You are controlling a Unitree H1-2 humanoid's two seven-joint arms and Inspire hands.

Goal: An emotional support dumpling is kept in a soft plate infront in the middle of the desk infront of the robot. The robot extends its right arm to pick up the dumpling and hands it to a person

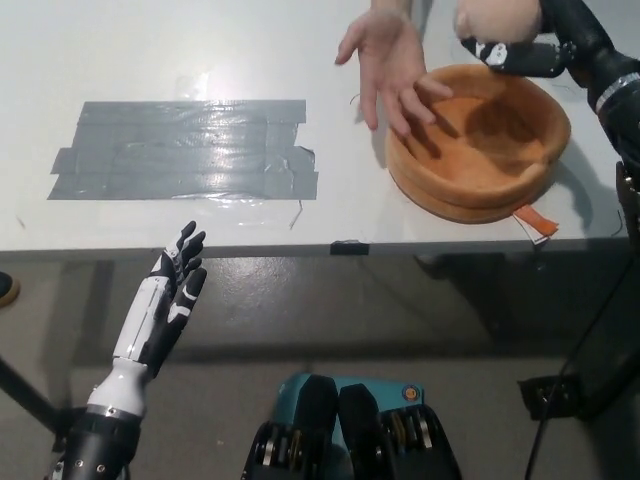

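Dumpling [497,18] being pinched in right robot hand [522,48] above the soft plate [478,190], person's hand [388,65] waiting just beside, palm up, likely for handover; left robot hand [170,290] idling spread.

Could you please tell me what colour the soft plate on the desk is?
The soft plate is orange-tan all over, with a small orange tag at its near edge; the head view shows it.
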